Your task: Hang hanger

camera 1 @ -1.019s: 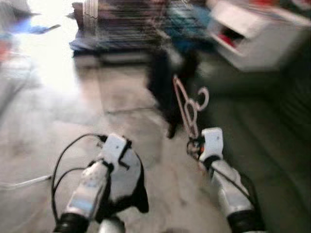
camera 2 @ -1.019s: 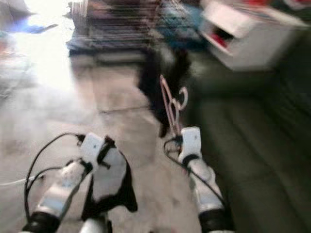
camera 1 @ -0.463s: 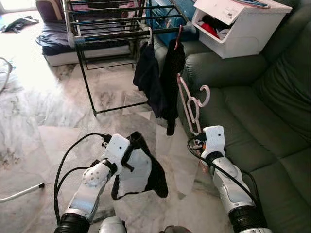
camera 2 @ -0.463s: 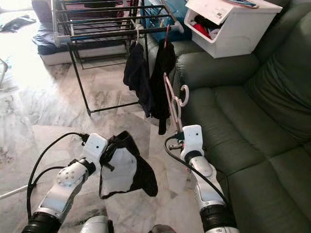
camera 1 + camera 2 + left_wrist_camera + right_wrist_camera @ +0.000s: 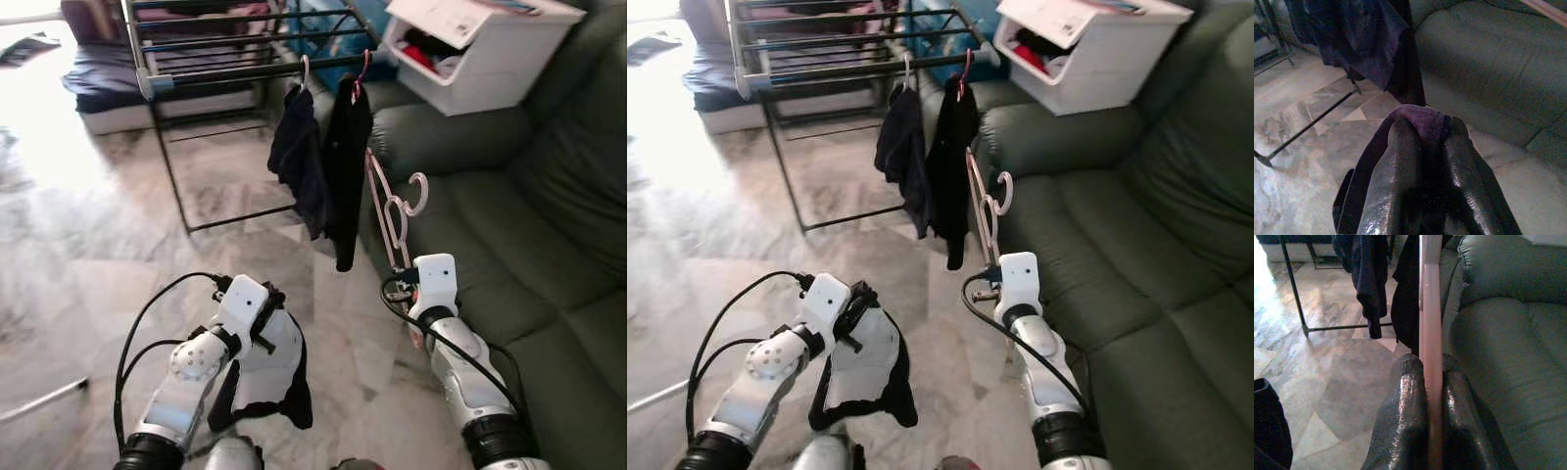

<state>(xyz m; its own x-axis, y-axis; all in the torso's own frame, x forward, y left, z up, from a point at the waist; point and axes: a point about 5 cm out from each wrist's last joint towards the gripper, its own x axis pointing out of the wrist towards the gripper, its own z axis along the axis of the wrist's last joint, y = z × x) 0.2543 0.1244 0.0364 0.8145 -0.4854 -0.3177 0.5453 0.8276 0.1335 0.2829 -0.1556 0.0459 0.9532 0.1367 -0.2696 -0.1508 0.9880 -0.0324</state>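
Right wrist view, hanger [image 5: 1430, 333] clamped in right gripper [image 5: 1431, 382]

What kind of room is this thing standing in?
Most likely a living room at home, used for drying laundry: a dark green sofa, a black drying rack with dark clothes on hangers, a marble-patterned floor, and a white bin of clothing.
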